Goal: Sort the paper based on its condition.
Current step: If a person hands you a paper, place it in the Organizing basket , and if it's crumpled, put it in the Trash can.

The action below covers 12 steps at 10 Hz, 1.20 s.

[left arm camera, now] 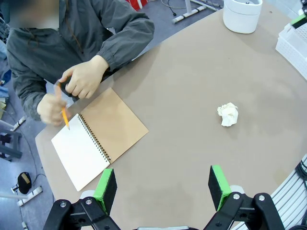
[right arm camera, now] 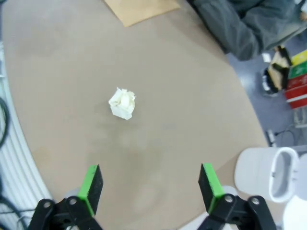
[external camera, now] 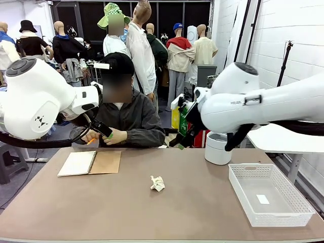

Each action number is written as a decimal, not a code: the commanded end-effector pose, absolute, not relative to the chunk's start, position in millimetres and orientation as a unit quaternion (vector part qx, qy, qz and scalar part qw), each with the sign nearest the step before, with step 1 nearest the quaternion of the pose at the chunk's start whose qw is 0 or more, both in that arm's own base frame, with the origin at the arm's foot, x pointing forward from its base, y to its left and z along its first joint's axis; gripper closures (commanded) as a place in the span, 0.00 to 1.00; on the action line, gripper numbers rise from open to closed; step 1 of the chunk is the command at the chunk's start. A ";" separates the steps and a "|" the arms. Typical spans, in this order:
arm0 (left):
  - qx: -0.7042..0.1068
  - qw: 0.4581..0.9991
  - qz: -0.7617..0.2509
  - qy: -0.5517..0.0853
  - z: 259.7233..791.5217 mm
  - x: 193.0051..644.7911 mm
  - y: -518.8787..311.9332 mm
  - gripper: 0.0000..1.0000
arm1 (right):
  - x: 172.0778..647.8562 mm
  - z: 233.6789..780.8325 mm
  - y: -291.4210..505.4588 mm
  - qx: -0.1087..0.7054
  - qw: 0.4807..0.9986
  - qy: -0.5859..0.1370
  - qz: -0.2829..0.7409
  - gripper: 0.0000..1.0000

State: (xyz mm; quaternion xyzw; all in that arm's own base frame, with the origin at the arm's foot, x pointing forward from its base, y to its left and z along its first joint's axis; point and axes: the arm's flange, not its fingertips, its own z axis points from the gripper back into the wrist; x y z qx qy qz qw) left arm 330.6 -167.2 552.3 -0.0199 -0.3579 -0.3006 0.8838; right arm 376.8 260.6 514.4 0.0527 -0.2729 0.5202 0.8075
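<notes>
One crumpled paper (external camera: pixel 157 183) between notebook (external camera: pixel 81 163), basket (external camera: pixel 281 219)

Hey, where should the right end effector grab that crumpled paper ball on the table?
Grip the crumpled paper ball across its middle, coming straight down from above. It is a compact lump lying loose on the table, nothing close beside it, so the open right end effector can straddle it.

free: you have bare table (external camera: pixel 192 215) on every side of the crumpled paper (external camera: pixel 157 183) | blocked: notebook (external camera: pixel 90 163) and person's hands (external camera: pixel 117 136) far left; basket (external camera: pixel 281 218) near right; white bin (external camera: pixel 217 149) far right
</notes>
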 end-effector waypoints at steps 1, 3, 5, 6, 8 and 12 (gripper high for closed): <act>-0.018 0.884 -0.299 -0.358 552.0 330.8 -166.5 0.00 | 389.9 506.6 265.3 0.031 0.802 -0.249 0.543 0.00; -0.018 0.884 -0.299 -0.358 552.0 330.8 -166.5 0.00 | 391.1 500.4 265.0 0.025 0.803 -0.254 0.538 0.00; -0.018 0.884 -0.299 -0.358 552.0 330.8 -166.5 0.00 | 386.6 495.8 268.2 0.043 0.807 -0.252 0.533 0.00; -0.018 0.884 -0.299 -0.358 552.0 330.8 -166.5 0.00 | 386.6 495.8 268.2 0.043 0.807 -0.252 0.533 0.00; -0.018 0.884 -0.299 -0.358 552.0 330.8 -166.5 0.00 | 386.6 495.8 268.2 0.043 0.807 -0.252 0.533 0.00; -0.018 0.884 -0.299 -0.358 552.0 330.8 -166.5 0.00 | 422.9 467.6 306.9 0.038 0.788 -0.207 0.578 0.00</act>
